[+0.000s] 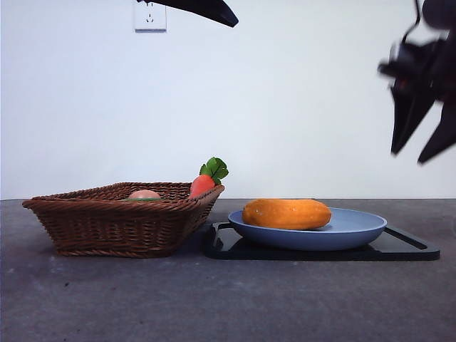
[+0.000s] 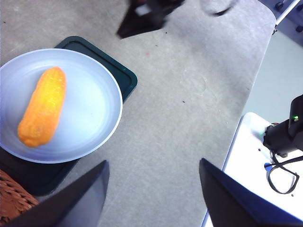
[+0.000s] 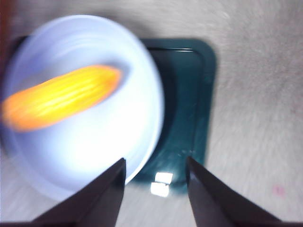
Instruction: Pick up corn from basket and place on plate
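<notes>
The orange-yellow corn (image 1: 286, 214) lies on its side in the light-blue plate (image 1: 356, 229), free of any gripper; it also shows as corn (image 2: 43, 107) on the plate (image 2: 90, 109) and blurred as corn (image 3: 59, 97) on the plate (image 3: 118, 137). The wicker basket (image 1: 117, 221) stands left of the plate. My right gripper (image 1: 424, 139) hangs open and empty high above the plate's right side, seen as right gripper (image 3: 156, 189). My left gripper (image 2: 154, 189) is open, empty, raised beside the plate; only a black tip (image 1: 206, 8) shows at top.
A flat black tray (image 1: 406, 246) lies under the plate. Inside the basket are a red-orange carrot (image 1: 205, 179) with green leaves and a small peach-coloured item (image 1: 144, 194). A corner of the basket (image 2: 12, 203) shows in the left wrist view. White equipment (image 2: 265, 156) sits past the table edge.
</notes>
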Controlling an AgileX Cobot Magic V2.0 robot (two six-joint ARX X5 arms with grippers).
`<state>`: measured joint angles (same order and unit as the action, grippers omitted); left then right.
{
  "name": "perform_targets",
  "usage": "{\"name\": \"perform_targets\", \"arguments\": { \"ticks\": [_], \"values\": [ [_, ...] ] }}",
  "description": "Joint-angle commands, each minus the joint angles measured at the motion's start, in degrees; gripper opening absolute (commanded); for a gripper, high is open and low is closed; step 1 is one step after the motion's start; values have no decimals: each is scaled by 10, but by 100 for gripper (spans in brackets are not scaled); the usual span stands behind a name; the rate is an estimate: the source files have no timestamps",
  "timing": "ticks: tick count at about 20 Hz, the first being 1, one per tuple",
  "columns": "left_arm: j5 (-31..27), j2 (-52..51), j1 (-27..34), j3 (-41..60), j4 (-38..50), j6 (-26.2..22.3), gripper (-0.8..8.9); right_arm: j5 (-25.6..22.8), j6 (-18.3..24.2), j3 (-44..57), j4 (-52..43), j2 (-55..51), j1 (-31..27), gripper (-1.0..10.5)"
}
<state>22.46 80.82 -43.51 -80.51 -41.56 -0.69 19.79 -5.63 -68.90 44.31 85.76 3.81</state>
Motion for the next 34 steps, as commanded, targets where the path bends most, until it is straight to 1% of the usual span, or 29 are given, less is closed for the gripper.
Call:
{"name": "perform_targets", "arguments": {
  "ticks": [1,3,7,11,13,14,15,16,17,18,21,24,28,34],
  "values": [
    [0,3,-3,-9,4,-1,312,23,25,-12,26,-49,21,208],
    [0,3,-1,-9,4,-2,312,41,28,-12,52,-96,42,208],
    [0,3,7,-9,3,-2,311,40,33,-11,115,-162,94,208],
    [0,3,16,-9,3,-2,307,30,33,23,124,-202,153,190],
    [0,3,17,-9,-2,-4,254,9,33,57,114,-214,175,170],
    [0,3,18,-9,-7,-6,213,9,33,78,101,-218,184,167],
    [0,3,19,-9,-14,-15,162,10,31,98,83,-221,193,136],
    [0,3,19,-9,-19,-20,102,10,30,118,61,-223,200,69],
    [0,3,19,-9,-23,-23,41,12,27,133,38,-223,204,-5],
    [0,3,19,-9,-26,-25,0,12,22,142,23,-223,207,4],
    [0,3,20,-9,-27,-30,7,12,15,146,-1,-222,208,4],
    [0,3,20,-9,-26,-30,7,12,9,146,-2,-222,207,4],
    [0,3,20,-9,-21,-29,8,11,12,146,-26,-222,205,5],
    [0,3,20,-9,-21,-29,7,11,12,146,-28,-222,205,4]
  ]
}}
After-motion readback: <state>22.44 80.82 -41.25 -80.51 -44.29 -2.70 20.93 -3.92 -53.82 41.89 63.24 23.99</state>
